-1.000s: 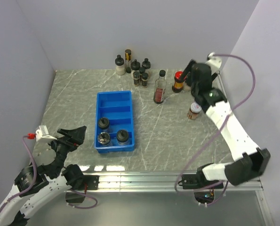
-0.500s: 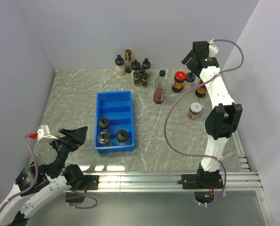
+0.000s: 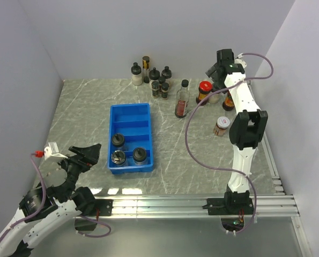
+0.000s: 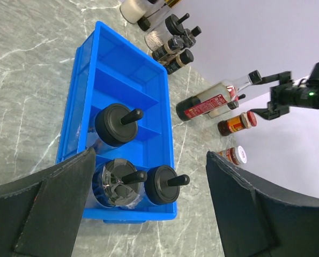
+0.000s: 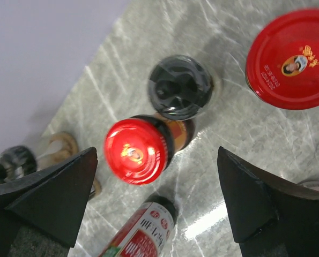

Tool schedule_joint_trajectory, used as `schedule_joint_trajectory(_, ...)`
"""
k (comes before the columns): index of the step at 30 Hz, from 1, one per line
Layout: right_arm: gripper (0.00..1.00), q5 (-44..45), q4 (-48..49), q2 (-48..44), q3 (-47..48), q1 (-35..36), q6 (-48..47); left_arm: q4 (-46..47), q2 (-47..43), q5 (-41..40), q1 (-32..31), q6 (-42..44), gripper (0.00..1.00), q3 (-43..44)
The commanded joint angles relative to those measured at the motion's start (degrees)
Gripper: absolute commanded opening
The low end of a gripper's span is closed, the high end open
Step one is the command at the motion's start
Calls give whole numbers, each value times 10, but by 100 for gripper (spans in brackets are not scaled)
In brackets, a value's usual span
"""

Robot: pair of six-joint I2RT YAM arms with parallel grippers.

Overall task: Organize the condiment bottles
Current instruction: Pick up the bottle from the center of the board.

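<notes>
Right jaws wide, seemingly above bottle (image 5: 135, 151)

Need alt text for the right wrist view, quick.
The open fingers of the right gripper frame a red-capped bottle, seen from above on the marble table. A black-capped jar stands close beside it, a wide red lid is upper right, and a red-labelled bottle shows at the bottom edge.

We see a small red-capped glass bottle (image 5: 135, 151) tight beside a black-capped jar (image 5: 179, 87). Bare grey marble worktop (image 5: 229, 120) parts them from a big red-lidded jar (image 5: 289, 59).
</notes>
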Motion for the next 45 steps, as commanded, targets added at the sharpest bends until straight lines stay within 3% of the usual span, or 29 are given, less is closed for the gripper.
schedule_joint_trajectory(1,99,12,-16,20,14,-8,37,16,3,-4,-1,-5,90,0)
schedule_joint_trajectory(22,100,37,-19,99,70,-11,125,18,-3,-11,-1,-3,93,-3)
schedule_joint_trajectory(45,100,25,-12,153,82,-36,111,19,-5,-21,-1,-1,95,-6)
